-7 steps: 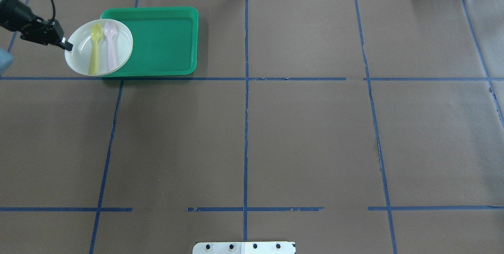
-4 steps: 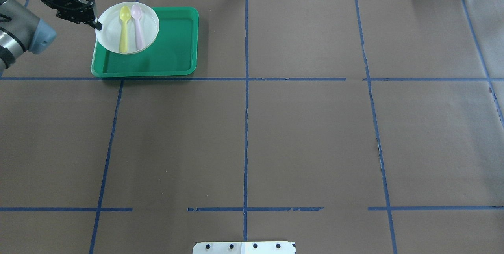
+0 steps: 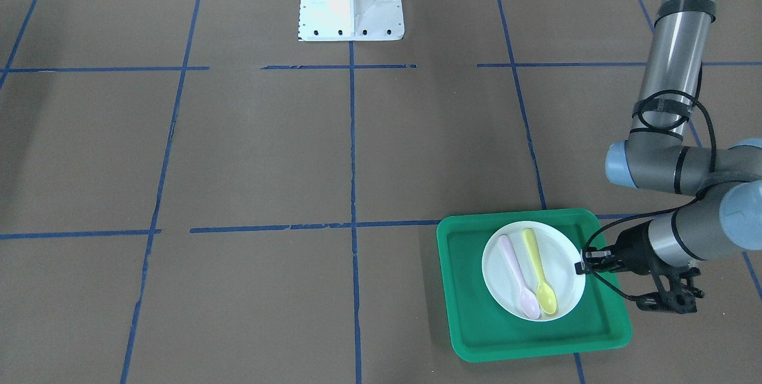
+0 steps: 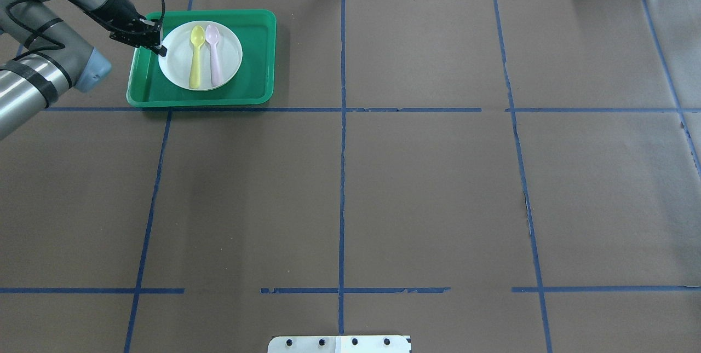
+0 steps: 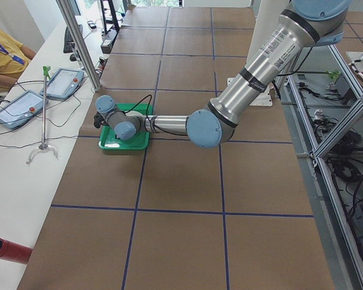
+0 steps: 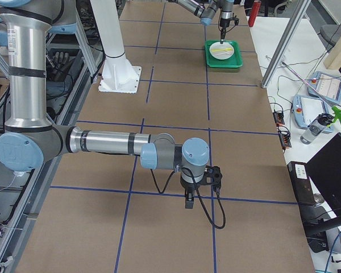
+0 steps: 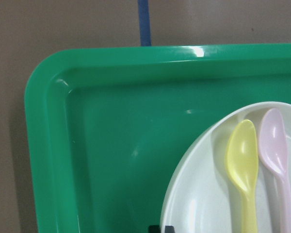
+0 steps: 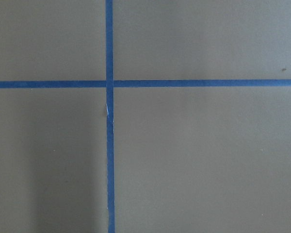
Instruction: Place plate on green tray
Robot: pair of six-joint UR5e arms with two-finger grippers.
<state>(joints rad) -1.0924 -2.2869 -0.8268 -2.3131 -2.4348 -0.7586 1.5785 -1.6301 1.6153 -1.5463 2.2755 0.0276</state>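
Front view: the plate (image 3: 499, 274) sits inside the tray (image 3: 464, 312), toward the left arm's end. It carries one yellow spoon (image 3: 539, 277) and one pink spoon (image 3: 517, 280), parallel, bowls away from the robot. The left gripper (image 3: 580, 266) pinches the plate's rim. Right-side view: the right gripper (image 6: 188, 201) hangs over the table (image 6: 159, 239), well apart; its opening cannot be told.

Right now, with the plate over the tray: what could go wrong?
1. The left gripper pinches the plate at one rim edge only; a tilt on release could slide the yellow spoon and pink spoon off.
2. It sits close to the green tray rim; retracting low might snag it.
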